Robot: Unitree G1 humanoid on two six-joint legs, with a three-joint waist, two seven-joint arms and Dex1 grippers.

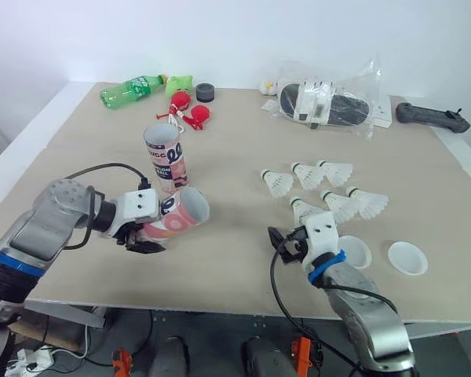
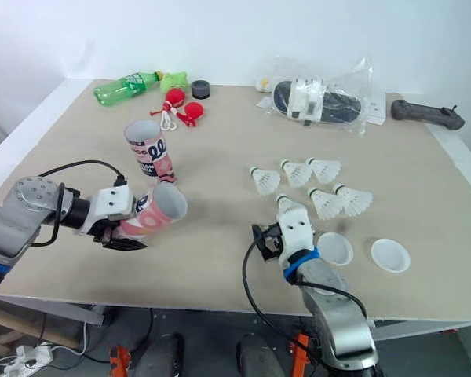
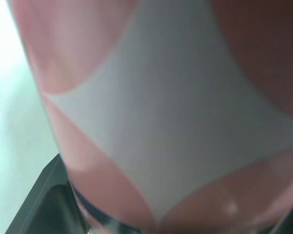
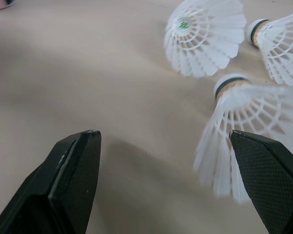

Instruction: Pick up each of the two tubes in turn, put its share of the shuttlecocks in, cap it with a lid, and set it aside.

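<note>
Tabletop — pink tube lies clamped in left gripper.

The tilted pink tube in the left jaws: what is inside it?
The tilted tube shows a bare whitish-grey inner wall at its open mouth, with nothing lying there. Its deeper end is hidden by its own wall.

Clamped in the left gripper: a pink tube, tipped over, open end toward the right. Just behind, a second tube standing up. Near the right gripper, six shuttlecocks and two white lids.
</note>
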